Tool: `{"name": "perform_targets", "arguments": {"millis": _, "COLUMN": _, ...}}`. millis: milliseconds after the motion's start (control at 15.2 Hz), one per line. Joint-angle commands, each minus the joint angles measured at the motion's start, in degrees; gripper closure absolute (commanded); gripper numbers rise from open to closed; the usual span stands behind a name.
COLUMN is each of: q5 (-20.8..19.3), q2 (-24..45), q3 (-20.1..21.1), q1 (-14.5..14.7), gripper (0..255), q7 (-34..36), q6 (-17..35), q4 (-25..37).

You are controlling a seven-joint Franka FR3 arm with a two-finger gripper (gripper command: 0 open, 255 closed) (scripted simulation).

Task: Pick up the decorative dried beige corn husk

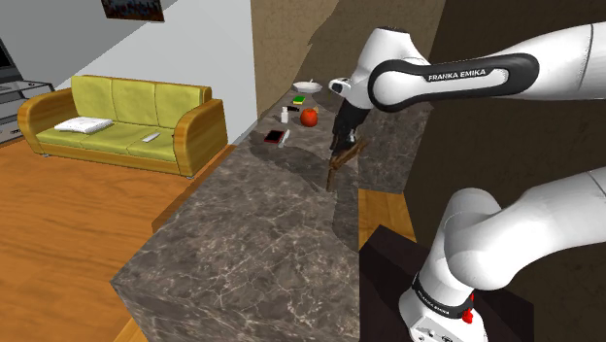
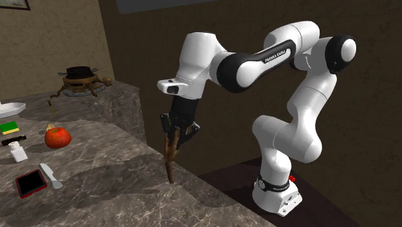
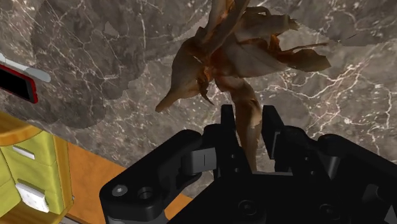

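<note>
A: Wrist view, entry one?
B: Dried brown-beige corn husk [image 3: 242,51], ragged leaves fanned out, stalk running down between the black jaws. Jaws clamped on that stalk.
A: Location, second exterior view?
B: Centre of frame. Husk hangs upright from the jaws over the dark veined marble worktop [image 2: 116,187]. Whether its lower tip touches the stone, cannot tell.
A: Other stock?
B: Lower left of that frame: round red apple [image 2: 58,137], red-cased black phone [image 2: 31,184], white knife [image 2: 51,175] just beside the phone, small white shaker [image 2: 19,153].
A: Shoulder view?
B: Yellow-green sofa with wooden arms [image 1: 117,117], upper left, on orange wood floor [image 1: 68,223].
</note>
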Motion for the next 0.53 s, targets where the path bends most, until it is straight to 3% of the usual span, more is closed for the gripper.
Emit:
{"name": "perform_targets", "arguments": {"millis": 0, "q5": 0.3, "q2": 0.1, "q3": 0.2, "q1": 0.2, "gripper": 255, "q7": -0.1, "q6": -1.5, "q4": 1.6}}
{"name": "perform_targets", "arguments": {"millis": 462, "q5": 0.9, "q2": 0.0, "q3": 0.9, "q1": 0.5, "gripper": 255, "q7": -0.1, "q6": -5.4, "q4": 5.5}}
